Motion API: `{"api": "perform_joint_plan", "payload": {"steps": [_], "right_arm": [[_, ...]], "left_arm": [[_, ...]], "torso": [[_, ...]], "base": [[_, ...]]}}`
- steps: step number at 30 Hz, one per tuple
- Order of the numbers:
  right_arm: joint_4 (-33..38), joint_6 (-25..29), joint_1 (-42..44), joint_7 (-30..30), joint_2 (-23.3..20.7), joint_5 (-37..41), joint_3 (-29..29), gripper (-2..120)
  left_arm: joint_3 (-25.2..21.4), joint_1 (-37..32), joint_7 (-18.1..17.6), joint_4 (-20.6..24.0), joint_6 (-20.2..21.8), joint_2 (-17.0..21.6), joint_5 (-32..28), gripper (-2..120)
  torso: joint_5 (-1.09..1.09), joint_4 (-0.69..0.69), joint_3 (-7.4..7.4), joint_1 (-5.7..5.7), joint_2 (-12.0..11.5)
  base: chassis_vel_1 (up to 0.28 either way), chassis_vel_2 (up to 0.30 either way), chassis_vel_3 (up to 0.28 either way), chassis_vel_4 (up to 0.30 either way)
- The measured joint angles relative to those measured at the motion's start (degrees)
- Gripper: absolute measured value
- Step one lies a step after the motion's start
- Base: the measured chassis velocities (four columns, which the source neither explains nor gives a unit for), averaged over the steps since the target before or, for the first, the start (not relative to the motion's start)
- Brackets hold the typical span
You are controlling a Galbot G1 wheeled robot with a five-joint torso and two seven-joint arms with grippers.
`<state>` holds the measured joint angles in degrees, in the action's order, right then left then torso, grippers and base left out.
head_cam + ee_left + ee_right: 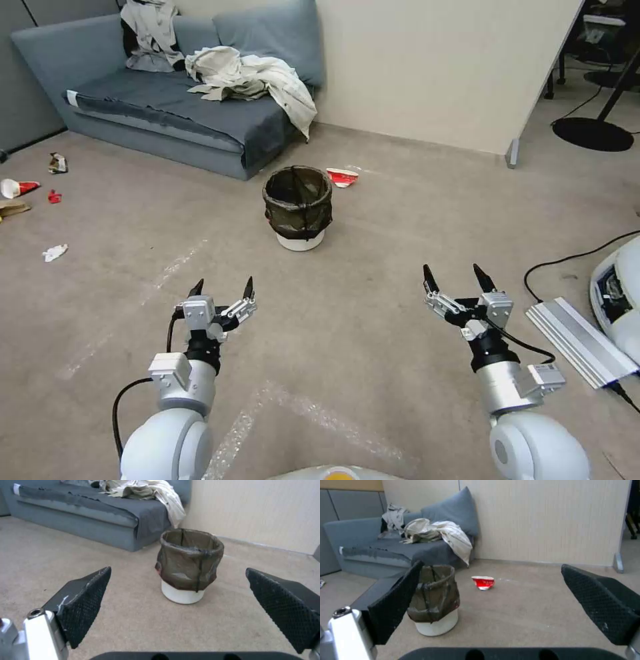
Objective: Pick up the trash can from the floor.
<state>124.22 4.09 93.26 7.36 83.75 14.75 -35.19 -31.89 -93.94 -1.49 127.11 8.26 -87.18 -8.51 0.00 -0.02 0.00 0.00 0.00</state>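
Note:
The trash can (pixel 298 207) is a small round white bin with a dark translucent bag folded over its rim, standing upright on the beige carpet floor (pixel 373 227) in front of the sofa. My left gripper (pixel 222 289) hovers open above the floor, nearer to me and left of the can. My right gripper (pixel 455 273) is open too, nearer and to the right. Between the left gripper's (pixel 178 592) dark pads the trash can (pixel 188 565) appears some way off. In the right wrist view the trash can (pixel 436 600) is partly covered by one finger of the right gripper (pixel 493 605).
A crushed red-and-white cup (pixel 342 177) lies just behind the can. A grey sofa (pixel 167 100) with crumpled clothes stands at the back left. Litter (pixel 27 190) is scattered on the far left. A metal bar (pixel 580 340), cables and a white device sit at the right.

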Motion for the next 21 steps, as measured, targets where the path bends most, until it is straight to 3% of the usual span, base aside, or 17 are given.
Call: {"api": "perform_joint_plan", "payload": {"steps": [21], "right_arm": [[-1.64, 3.40, 0.29, 4.12, -0.05, 2.23, -0.23, 100]], "left_arm": [[-0.52, -0.13, -0.11, 0.05, -0.55, -0.30, 0.62, 100]], "torso": [[0.00, 0.01, 0.00, 0.00, 0.00]], "base": [[0.000, 0.000, 0.000, 0.000]]}}
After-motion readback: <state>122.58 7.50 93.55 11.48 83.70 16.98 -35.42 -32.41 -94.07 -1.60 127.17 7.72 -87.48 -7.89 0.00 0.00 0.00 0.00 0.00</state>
